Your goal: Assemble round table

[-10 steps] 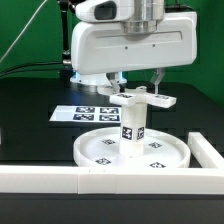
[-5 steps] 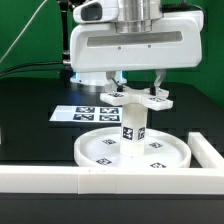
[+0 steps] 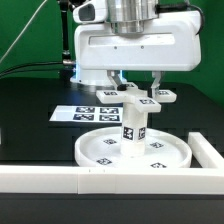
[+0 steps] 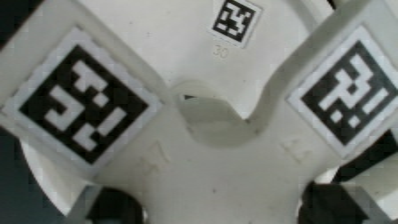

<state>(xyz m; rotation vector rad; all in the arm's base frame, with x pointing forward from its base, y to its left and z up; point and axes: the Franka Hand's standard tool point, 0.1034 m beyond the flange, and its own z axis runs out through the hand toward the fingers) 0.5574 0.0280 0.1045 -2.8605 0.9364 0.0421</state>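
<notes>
Black tabletop, green backdrop, white border wall [image 3: 60, 178] along near edge. Round rimmed disc [image 3: 133, 152] by near edge, short post [image 3: 133, 122] upright at its centre. Gripper [image 3: 137, 88] closed on cross-shaped piece [image 3: 138, 97] atop post, marker board [image 3: 88, 112] behind. Advice: keep cross level & centred on post, turn w/ light downward pressure, avoid tilting.

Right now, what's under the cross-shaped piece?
The cross-shaped piece sits atop the upright post, which stands in the round rimmed disc. The pincer is at the cross. The joint between cross and post is in view, with the cross resting on the post.
</notes>
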